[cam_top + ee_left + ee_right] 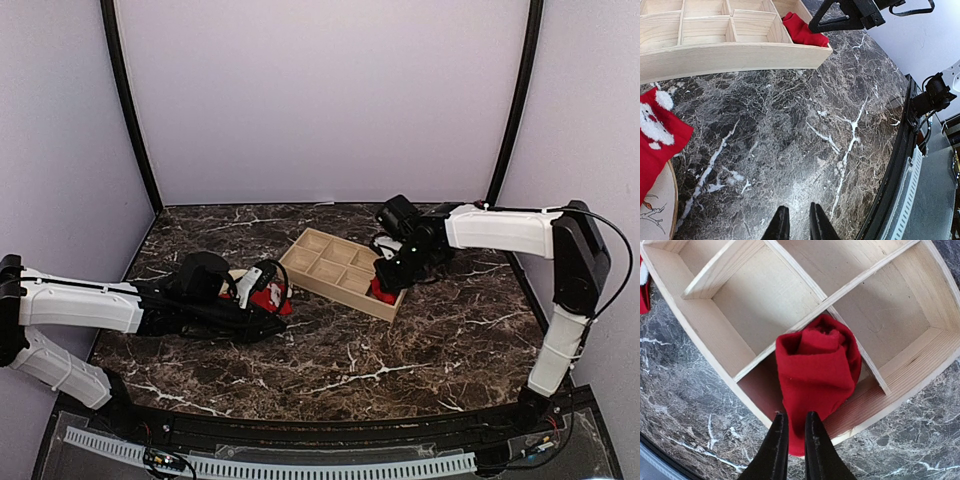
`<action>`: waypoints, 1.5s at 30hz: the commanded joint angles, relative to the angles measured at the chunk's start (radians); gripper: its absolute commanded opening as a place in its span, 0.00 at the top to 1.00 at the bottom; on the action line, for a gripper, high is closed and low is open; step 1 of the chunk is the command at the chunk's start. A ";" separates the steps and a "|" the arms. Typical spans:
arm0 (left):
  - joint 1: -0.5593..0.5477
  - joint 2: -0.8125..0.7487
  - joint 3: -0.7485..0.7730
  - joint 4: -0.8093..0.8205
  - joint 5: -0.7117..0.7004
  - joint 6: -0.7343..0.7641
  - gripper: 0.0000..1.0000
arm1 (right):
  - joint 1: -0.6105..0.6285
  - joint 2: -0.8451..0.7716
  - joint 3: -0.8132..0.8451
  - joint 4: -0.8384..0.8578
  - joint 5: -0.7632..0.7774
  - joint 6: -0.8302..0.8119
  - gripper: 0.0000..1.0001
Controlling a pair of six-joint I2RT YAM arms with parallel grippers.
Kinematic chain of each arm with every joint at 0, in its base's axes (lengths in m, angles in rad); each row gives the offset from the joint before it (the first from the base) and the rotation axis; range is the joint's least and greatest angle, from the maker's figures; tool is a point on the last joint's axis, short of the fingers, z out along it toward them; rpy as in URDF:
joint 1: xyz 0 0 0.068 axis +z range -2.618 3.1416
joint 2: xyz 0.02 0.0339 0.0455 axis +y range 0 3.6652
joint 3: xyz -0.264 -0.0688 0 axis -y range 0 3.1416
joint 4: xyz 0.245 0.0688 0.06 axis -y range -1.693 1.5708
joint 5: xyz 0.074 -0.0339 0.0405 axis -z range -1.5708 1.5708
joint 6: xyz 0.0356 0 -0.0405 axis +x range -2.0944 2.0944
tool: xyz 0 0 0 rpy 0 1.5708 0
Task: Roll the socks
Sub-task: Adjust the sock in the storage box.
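Top view: both wrists hide a lot. L gripper (258, 290) hangs in front of the marked sock (272, 300), so I can't read its jaws from here. Only a beige sliver of the plate (237, 273) shows under the arm, toward the table's (420, 350) left edge. I count 2 socks, 1 plate and 1 wooden divider tray (325, 262), which sits mid-table toward the back. R gripper (388, 280) covers the tray's end nearest the right edge, so I can't count all the compartments. The rolled sock (381, 294) shows there as a red bit.

L wrist: L gripper (797, 225) is nearly closed, holding nothing, over bare marble. The marked sock (660, 140) is flat, cut off at the frame's left, lying partly on the plate (660, 200). The rolled sock (802, 31) is in the tray's (730, 55) end compartment; the other compartments I can see hold nothing.

R wrist: the rolled sock (817, 360) fills a corner compartment and spills over the tray (740, 305) wall. R gripper (795, 450) is pinched on the sock's near edge, red fabric in the slit.
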 commanded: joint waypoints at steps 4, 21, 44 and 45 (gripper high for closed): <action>0.005 -0.011 -0.010 0.009 0.006 0.006 0.84 | -0.004 0.055 -0.016 0.017 0.012 0.005 0.88; 0.005 -0.031 -0.018 0.009 -0.039 -0.003 0.83 | -0.029 0.127 -0.040 0.051 -0.014 -0.009 0.88; 0.014 -0.256 0.036 -0.103 -0.481 -0.275 0.60 | 0.090 -0.429 -0.245 0.415 0.229 0.092 0.75; 0.016 -0.265 0.027 -0.107 -0.517 -0.292 0.58 | 0.092 -0.453 -0.256 0.446 0.238 0.120 0.75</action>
